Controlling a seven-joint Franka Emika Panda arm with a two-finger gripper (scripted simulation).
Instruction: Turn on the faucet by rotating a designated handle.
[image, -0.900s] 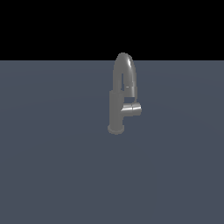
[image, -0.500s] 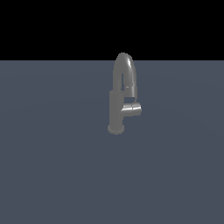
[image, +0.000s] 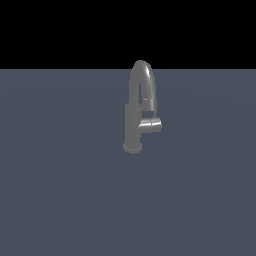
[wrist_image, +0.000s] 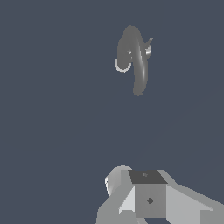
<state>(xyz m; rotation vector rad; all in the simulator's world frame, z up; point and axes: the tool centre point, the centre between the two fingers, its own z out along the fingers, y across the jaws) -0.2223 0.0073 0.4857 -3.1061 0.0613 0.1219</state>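
Nearest, in the wrist view, the gripper (wrist_image: 144, 197) shows only its body; whether its jaws stand wide or narrow I cannot tell. Well beyond stands the faucet (image: 133, 125), its handle (image: 150, 125) jutting toward three o'clock. Approach phase; next, descend beside the handle.

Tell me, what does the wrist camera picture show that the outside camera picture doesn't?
Only the wrist view shows part of the robot itself: the gripper, seen from above and well apart from the faucet; its fingertips are out of frame. Only the exterior view shows the faucet side-on, upright on its round base, with a black band above the grey floor. Both show the faucet's arched spout and the stubby handle jutting from its body.
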